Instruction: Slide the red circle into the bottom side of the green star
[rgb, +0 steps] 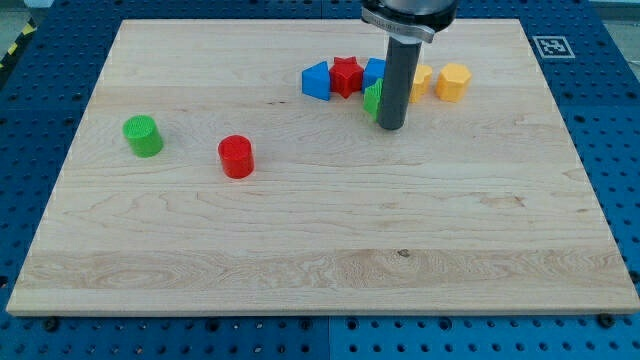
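The tip (391, 127) rests beside the green star (372, 98), far right. The red circle (236, 157) sits well apart left, on open surface (300, 250); the tip shows.

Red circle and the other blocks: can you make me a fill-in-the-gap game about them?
1. The red circle sits to the view's ____ of the green circle.
2. My tip is right beside the ____ star.
3. The red star stands between two ____ blocks.
4. The red circle is ____ from the green star.

Missing words: right; green; blue; apart
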